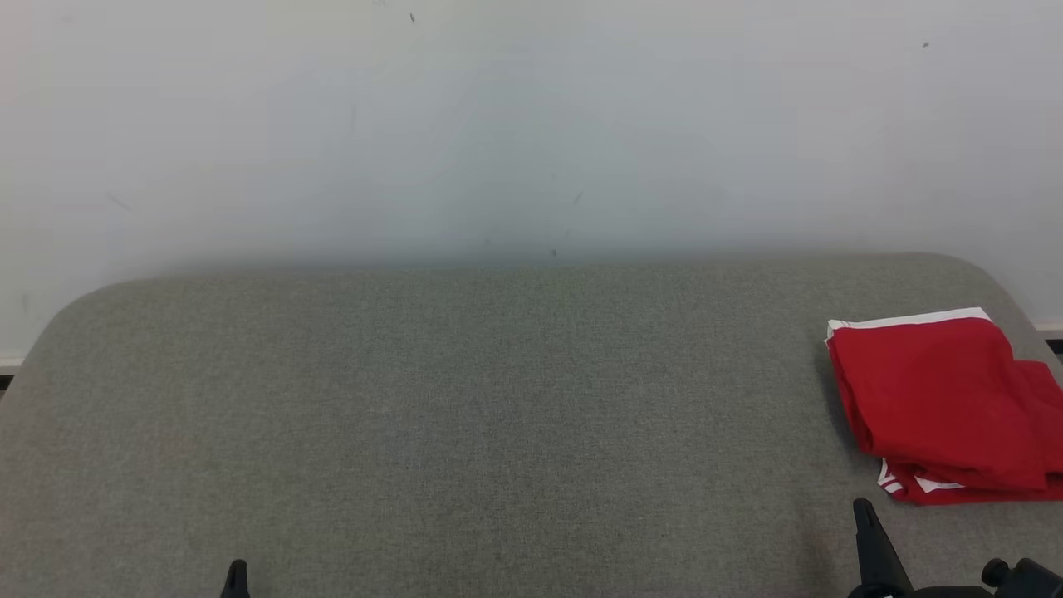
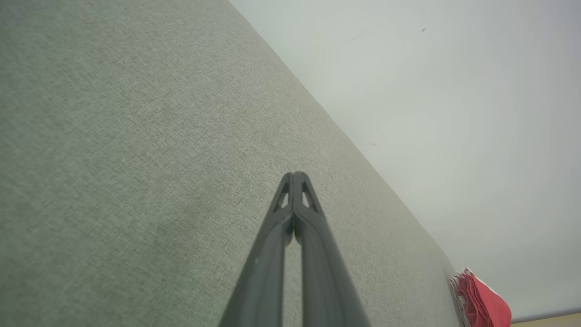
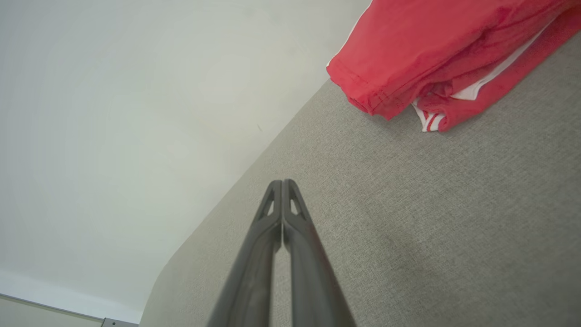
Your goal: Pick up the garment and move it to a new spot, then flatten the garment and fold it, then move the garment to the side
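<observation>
Now | garment point(image 1: 938, 399) folded, lying at table point(image 1: 498, 399) right edge, likely set aside as done | left claw point(image 1: 237, 571), right claw point(image 1: 862, 508) pinched closed, empty, apart from it

The light on my grey fabric surface point(image 1: 465, 399) is soft and even, bright enough, with no glare. The white wall point(image 1: 531, 124) dims toward its foot, where a hazy band blurs the far edge. The red garment point(image 1: 938, 399) casts a thin, soft shadow on its left. My wrist views bow the surface's edge and darken at the corners. My left gripper point(image 2: 295, 175) goes soft near the lens.
</observation>
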{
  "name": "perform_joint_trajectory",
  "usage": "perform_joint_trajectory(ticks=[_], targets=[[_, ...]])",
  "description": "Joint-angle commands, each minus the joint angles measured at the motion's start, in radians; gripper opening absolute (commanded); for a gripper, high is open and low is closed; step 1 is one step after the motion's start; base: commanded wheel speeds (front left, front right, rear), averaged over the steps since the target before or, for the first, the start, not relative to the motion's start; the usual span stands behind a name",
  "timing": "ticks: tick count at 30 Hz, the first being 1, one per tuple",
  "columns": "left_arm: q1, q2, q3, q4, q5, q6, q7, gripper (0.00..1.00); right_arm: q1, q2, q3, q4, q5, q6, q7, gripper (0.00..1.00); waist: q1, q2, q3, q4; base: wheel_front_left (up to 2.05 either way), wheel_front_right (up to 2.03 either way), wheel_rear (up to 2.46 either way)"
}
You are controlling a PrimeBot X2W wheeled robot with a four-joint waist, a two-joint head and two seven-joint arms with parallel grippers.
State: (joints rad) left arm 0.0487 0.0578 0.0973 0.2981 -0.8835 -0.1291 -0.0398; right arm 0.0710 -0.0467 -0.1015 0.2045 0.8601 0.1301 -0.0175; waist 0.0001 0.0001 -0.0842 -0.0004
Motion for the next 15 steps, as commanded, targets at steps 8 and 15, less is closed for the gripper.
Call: perform_joint_trajectory(ticks=[8,15], targets=[[-0.056,0.0,0.013,-0.009,-0.114,-0.001,0.037,0.0,-0.042,-0.003,0.006,-0.015,0.119,0.001,0.007,0.0,-0.0001,-0.0001,0.009,0.0,0.0,0.0,0.0],[-0.076,-0.001,0.019,-0.007,-0.19,-0.001,0.063,0.0,-0.053,-0.004,0.009,-0.014,0.2,0.001,0.012,0.0,-0.0001,-0.0001,0.017,0.0,0.0,0.0,0.0]])
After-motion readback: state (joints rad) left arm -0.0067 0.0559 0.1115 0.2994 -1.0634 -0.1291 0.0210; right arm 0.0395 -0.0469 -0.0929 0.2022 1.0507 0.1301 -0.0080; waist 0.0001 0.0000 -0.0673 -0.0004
